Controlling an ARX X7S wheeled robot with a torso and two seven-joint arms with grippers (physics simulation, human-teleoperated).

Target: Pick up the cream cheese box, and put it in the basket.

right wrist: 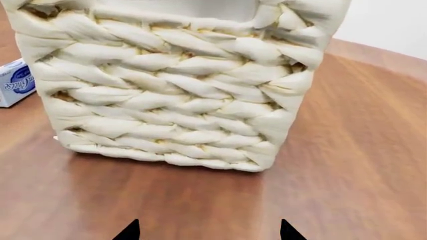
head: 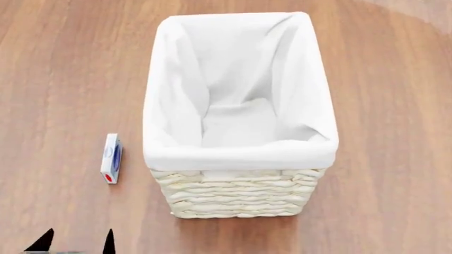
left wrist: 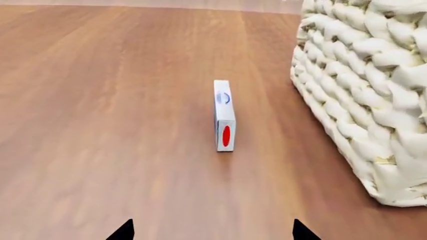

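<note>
Wicker first: the basket (head: 240,116) is the largest thing in the head view, standing upright on the wooden table (head: 56,63) with its white cloth liner (head: 240,153) folded over the rim and its inside bare. At about nine o'clock from the basket, near its wall but not touching, the cream cheese box (head: 111,158) stands on a thin edge, its long side running roughly twelve to six.

At six o'clock from the box, the left gripper (left wrist: 213,231) sits low with its fingertips (left wrist: 123,231) spread apart and nothing between them; the box lies straight ahead of it in the left wrist view. The right gripper (right wrist: 208,231) also has its tips apart, empty, facing the basket's woven wall.

Judging from this, the approach is the step in hand. The left arm should travel toward twelve o'clock, keeping the box centred between the tips, and close across its thin width, gently, since a box on edge may topple if nudged.
</note>
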